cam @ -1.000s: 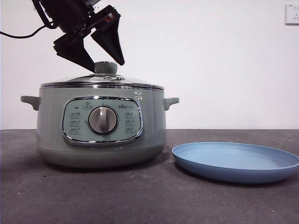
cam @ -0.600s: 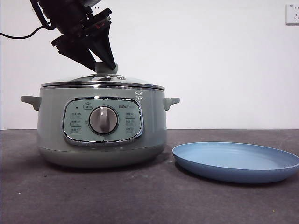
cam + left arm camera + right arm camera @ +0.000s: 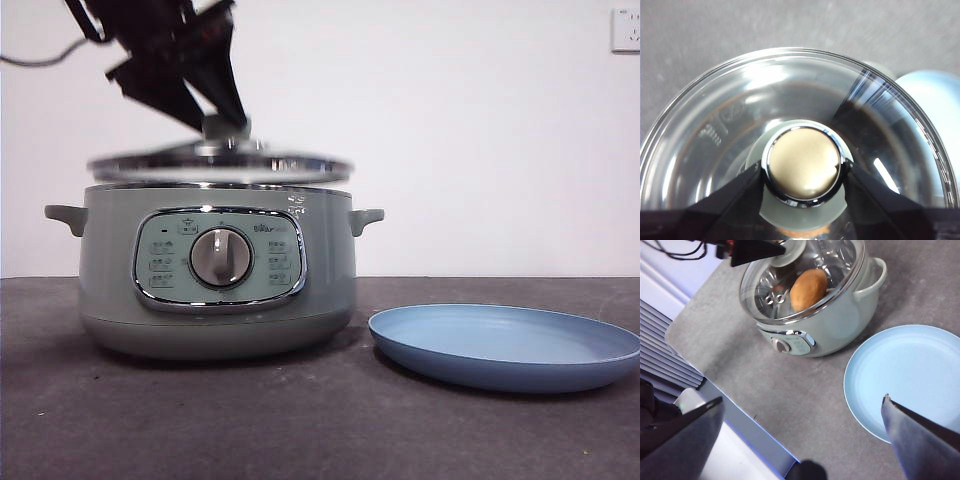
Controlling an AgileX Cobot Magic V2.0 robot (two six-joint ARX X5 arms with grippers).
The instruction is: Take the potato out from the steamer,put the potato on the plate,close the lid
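Two black jaws of the left hand [image 3: 802, 175] clamp the lid [image 3: 220, 165] knob, lid hovering just above the steamer [image 3: 215, 275]. Potato [image 3: 808, 289] sits inside; plate [image 3: 505, 345] at three o'clock on the desk [image 3: 300, 420]. Right hand [image 3: 800, 435] waits, jaws apart. Glass may swing or slip from that small pinch.

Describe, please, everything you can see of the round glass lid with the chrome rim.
The round, slightly domed glass lid with a chrome rim is clear, with a pale green knob capped by a chrome-ringed disc. It hangs roughly level just above the pale sage-green steamer pot, not touching it. The left gripper is shut on its knob; nothing else touches it.
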